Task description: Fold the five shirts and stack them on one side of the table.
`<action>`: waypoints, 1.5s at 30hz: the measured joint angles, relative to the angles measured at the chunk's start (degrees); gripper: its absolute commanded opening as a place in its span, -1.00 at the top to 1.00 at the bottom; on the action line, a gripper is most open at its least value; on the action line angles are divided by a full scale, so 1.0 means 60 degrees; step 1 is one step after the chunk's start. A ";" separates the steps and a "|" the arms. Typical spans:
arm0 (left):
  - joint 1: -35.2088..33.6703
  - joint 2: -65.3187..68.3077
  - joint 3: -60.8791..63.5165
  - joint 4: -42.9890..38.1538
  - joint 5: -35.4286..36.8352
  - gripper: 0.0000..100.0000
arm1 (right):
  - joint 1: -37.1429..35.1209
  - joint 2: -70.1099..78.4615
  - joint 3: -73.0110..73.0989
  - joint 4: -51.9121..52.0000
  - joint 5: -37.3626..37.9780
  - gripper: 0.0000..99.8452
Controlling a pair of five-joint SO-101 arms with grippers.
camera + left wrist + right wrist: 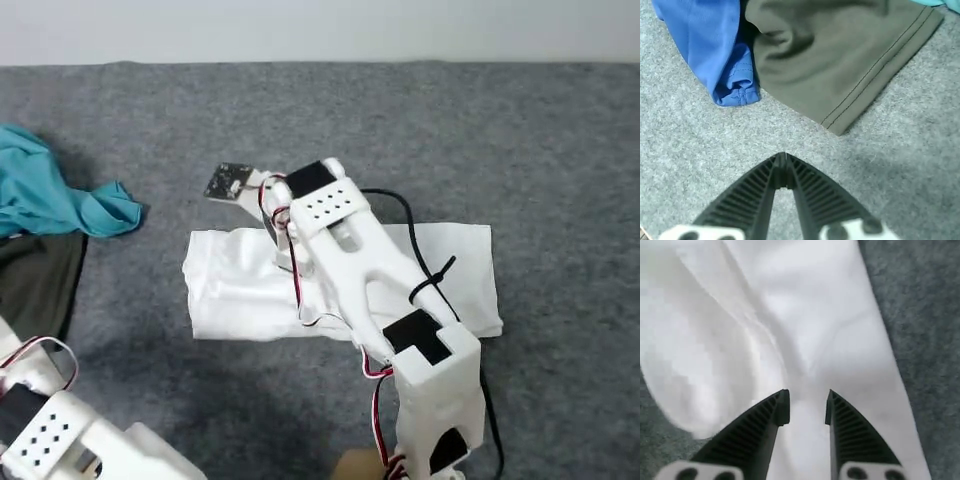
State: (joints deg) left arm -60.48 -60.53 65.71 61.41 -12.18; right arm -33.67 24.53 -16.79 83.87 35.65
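A white shirt (240,285) lies partly folded in the middle of the grey table. My right arm stretches over it, and its gripper (807,407) hangs just above the white shirt (805,325), open by a small gap with nothing between the fingers. At the left edge lie a teal shirt (45,195) and an olive shirt (40,275). My left gripper (785,162) is shut and empty above bare carpet, a short way from the olive shirt (840,55) and a blue shirt (710,45).
The grey carpet-like tabletop (520,140) has free room at the back and right. The left arm's white forearm is at the front left corner. A black cable (425,265) runs along the right arm.
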 measured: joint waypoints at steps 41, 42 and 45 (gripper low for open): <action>0.0000 0.0000 0.0000 0.0000 0.0000 0.99 | -0.2652 -0.1216 0.2564 0.2462 0.0015 0.72; 0.0000 0.0000 0.0000 0.0000 0.0000 0.99 | -0.2652 -0.1407 0.2813 0.2344 -0.0015 0.72; 0.0000 0.0000 0.0000 0.0000 0.0000 0.99 | -0.2696 -0.1963 0.3531 0.1905 -0.0190 0.72</action>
State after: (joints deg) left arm -60.48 -60.53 65.71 61.41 -12.18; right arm -49.85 12.75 4.40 95.30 34.51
